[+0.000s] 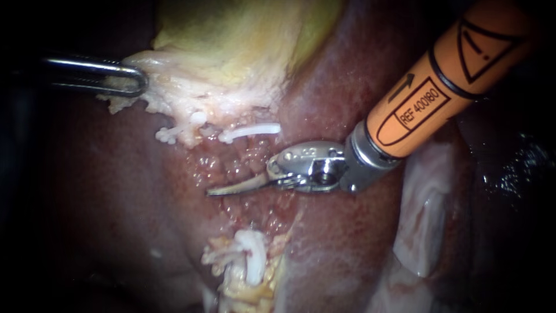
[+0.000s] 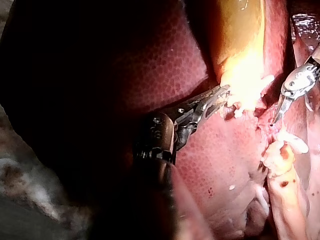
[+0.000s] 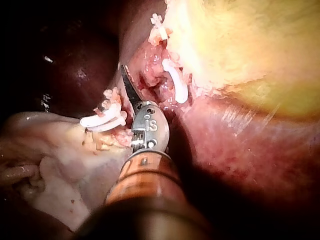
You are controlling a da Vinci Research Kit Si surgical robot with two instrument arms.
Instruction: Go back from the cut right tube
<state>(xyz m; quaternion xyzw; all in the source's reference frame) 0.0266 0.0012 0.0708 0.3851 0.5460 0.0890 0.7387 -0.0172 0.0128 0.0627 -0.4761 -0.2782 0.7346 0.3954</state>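
Tube stub [image 1: 255,130] below closed right tool [image 1: 215,190], left tool [image 1: 130,81] gripping gallbladder [image 1: 243,35]

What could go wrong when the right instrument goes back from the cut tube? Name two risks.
1. The right instrument, jaws shut, lies close over the raw liver bed; dragging its tip could scrape it.
2. The upper clip and lower clip flank it; a sideways withdrawal might snag one.

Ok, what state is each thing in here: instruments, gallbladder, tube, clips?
Left instrument: jaws shut on the gallbladder at its pale edge.
Right instrument: jaws shut, holding nothing.
Gallbladder: gripped at its edge.
Tube: cut through, lower stump apart from the gallbladder side.
Clip: closed, on the gallbladder side of the cut.
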